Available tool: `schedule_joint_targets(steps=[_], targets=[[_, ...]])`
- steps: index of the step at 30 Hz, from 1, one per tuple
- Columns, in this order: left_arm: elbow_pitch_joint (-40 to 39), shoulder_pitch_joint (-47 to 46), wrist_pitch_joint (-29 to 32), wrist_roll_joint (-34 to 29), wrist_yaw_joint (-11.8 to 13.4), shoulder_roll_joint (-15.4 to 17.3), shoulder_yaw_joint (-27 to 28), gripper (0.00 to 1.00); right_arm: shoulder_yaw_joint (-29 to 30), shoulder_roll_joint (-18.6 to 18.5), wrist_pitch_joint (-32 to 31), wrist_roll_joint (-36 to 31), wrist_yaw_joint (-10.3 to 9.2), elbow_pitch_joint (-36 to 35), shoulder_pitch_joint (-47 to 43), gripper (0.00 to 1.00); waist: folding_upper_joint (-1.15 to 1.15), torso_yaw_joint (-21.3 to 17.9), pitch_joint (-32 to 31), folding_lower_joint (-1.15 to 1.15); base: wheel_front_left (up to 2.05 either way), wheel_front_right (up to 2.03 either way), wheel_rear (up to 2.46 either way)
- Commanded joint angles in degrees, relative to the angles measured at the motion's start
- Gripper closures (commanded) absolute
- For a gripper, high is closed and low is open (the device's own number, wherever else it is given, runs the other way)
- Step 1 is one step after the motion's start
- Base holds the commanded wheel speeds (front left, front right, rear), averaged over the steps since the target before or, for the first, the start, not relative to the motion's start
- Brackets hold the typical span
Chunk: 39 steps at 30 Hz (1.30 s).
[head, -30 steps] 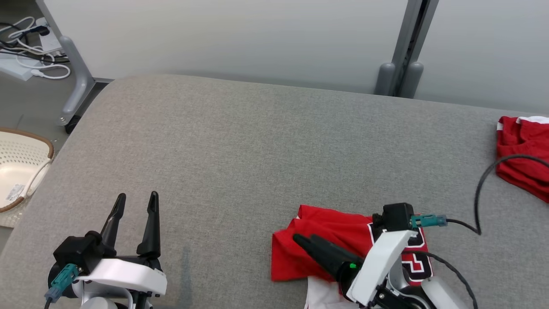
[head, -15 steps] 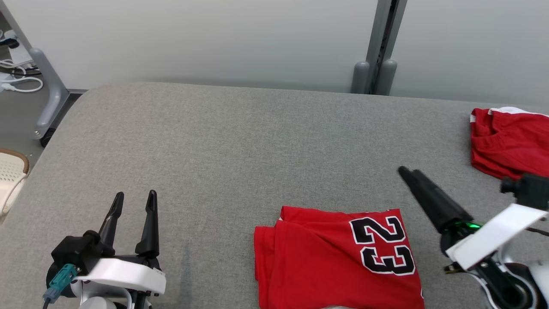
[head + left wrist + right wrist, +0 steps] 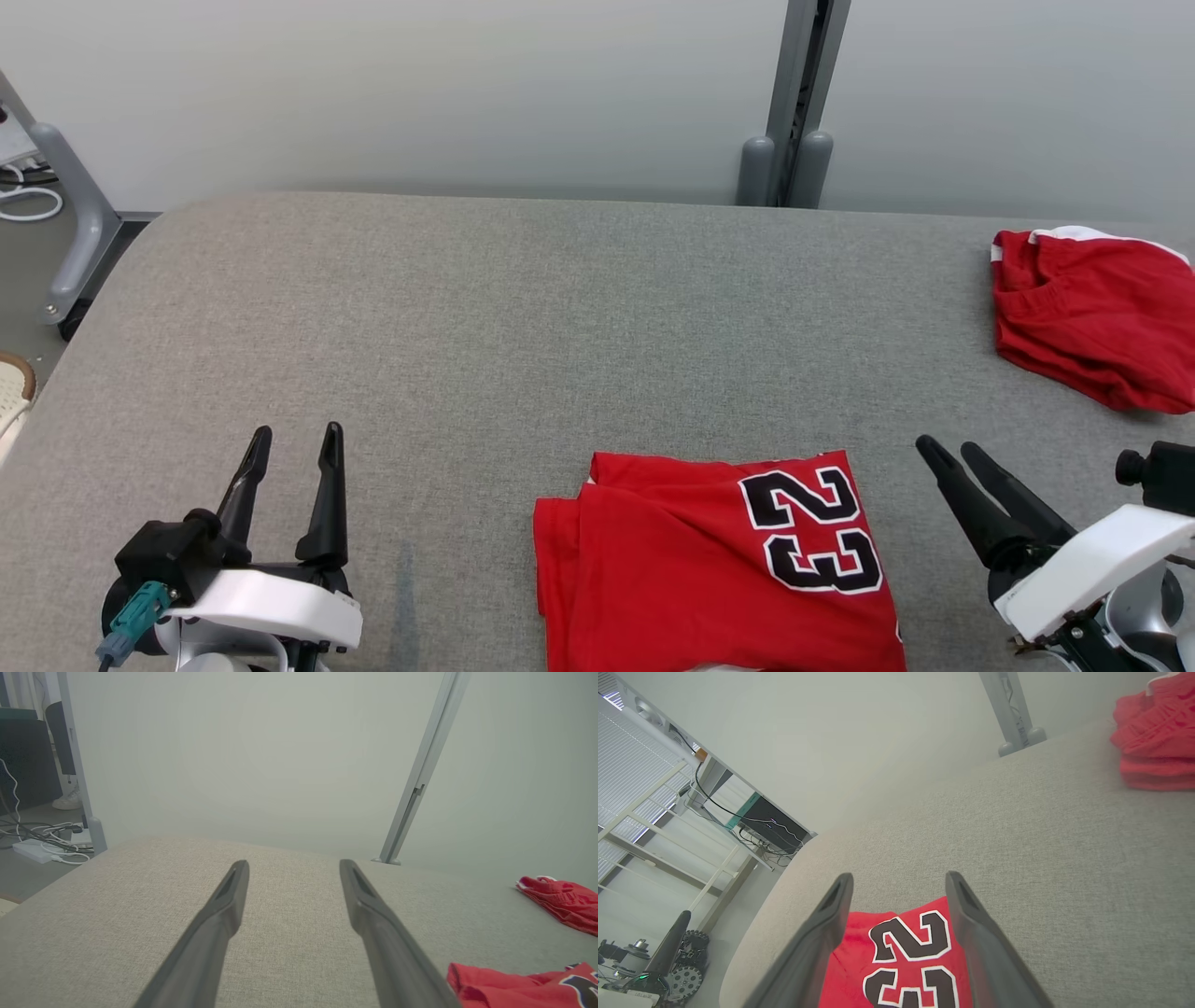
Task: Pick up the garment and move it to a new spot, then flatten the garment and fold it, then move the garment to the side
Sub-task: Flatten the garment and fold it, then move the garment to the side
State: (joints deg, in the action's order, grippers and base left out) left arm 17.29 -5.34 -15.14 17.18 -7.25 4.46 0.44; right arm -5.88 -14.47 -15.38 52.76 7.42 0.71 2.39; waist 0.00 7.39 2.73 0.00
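Near you, the left gripper [image 3: 297, 432] and the right gripper [image 3: 947, 446] both have their jaws open and empty over the bench [image 3: 523, 308]. Between them, closer to the right one, the folded red garment [image 3: 691, 569] lies flat with the number 23 up. Far right you see another red cloth [image 3: 1083, 317].

Left claw [image 3: 297, 432] and right claw [image 3: 947, 447] have black tapered fingers [image 3: 329, 495], white wrist shells [image 3: 271, 602].

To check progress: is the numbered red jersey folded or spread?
Folded: the jersey lies as a compact rectangle with doubled layers along one edge.
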Motion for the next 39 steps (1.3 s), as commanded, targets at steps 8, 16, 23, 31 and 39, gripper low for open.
schedule_joint_targets(steps=[8, 16, 23, 31, 39], targets=[[-0.2, -0.4, 0.0, -0.5, -0.2, 0.5, -0.1, 0.0, -2.5, -0.4, -6.5, -4.5, 0.14, 4.4, 1.7, 0.0, 0.0, -0.2, -0.4, 0.0, 0.0, 0.0, 0.0], [0.3, -1.0, 0.0, -0.1, -0.3, 0.4, -0.8, 0.0, -4.3, 0.8, -15.5, -5.0, 0.13, 15.2, 6.2, 0.0, 0.0, 2.0, 0.0, 0.0, 0.0, 0.0, 0.0], [0.7, -1.1, 0.0, 0.2, -0.3, 0.3, -0.8, 0.0, -3.5, 1.5, -21.7, -2.9, 0.13, 21.4, 8.3, 0.0, 0.0, 4.7, -0.1, 0.0, 0.0, 0.0, 0.0], [0.8, -1.1, 0.0, 0.4, -0.2, 0.3, -0.5, 0.0, -2.8, 2.2, -24.7, -0.7, 0.13, 24.1, 8.6, 0.45, 0.0, 6.3, 0.2, 0.0, 0.0, 0.0, 0.0], [0.7, -1.1, 0.0, 0.2, -0.3, 0.4, -0.2, 0.0, -4.1, 1.3, -22.9, 2.2, 0.13, 21.4, 9.1, 1.0, 0.0, 5.9, 0.0, 0.0, 0.0, 0.0, 0.0]])
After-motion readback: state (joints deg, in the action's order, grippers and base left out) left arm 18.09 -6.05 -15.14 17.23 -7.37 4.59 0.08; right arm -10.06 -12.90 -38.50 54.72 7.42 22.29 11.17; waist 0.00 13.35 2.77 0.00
